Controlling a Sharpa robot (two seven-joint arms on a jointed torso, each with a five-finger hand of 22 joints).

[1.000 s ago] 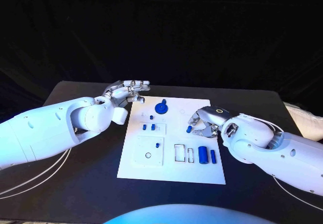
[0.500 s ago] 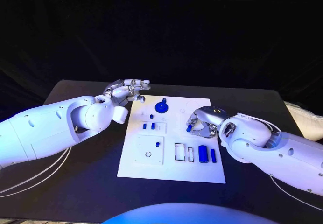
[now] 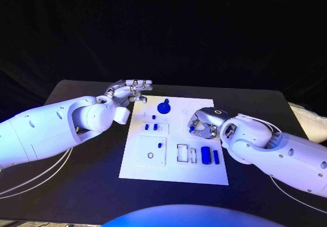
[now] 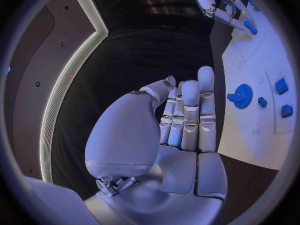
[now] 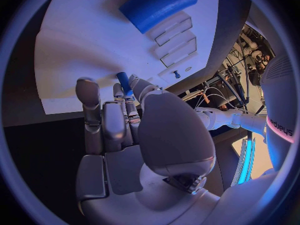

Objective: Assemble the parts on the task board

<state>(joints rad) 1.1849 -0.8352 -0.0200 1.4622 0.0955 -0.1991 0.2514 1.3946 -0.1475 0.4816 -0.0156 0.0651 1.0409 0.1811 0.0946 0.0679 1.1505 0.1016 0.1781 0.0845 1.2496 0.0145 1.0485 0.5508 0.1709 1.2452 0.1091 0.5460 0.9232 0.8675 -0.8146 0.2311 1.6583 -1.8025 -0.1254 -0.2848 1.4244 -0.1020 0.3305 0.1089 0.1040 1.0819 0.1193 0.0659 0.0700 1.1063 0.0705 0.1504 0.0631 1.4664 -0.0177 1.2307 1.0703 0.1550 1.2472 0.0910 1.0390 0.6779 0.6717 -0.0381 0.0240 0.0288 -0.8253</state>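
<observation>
White and flat, the rectangular task board (image 3: 174, 165) lies in the middle of the black table (image 3: 75, 189). Small blue parts sit on it: a round blue gear-shaped piece (image 3: 163, 108) near the far end, two little blue blocks (image 3: 150, 126) below it, a short blue peg (image 3: 159, 146) in a raised white square, and a thick blue cylinder (image 3: 205, 155) beside a thinner blue bar (image 3: 216, 158) near the right edge. The robot's silver left hand (image 3: 129, 91) hovers off the board's far left corner, holding nothing, its fingers straight and close together. The silver right hand (image 3: 203, 126) is over the board's right side, fingers curled, pinching a small blue pin (image 5: 124, 82) between thumb and fingertips just above the white surface.
</observation>
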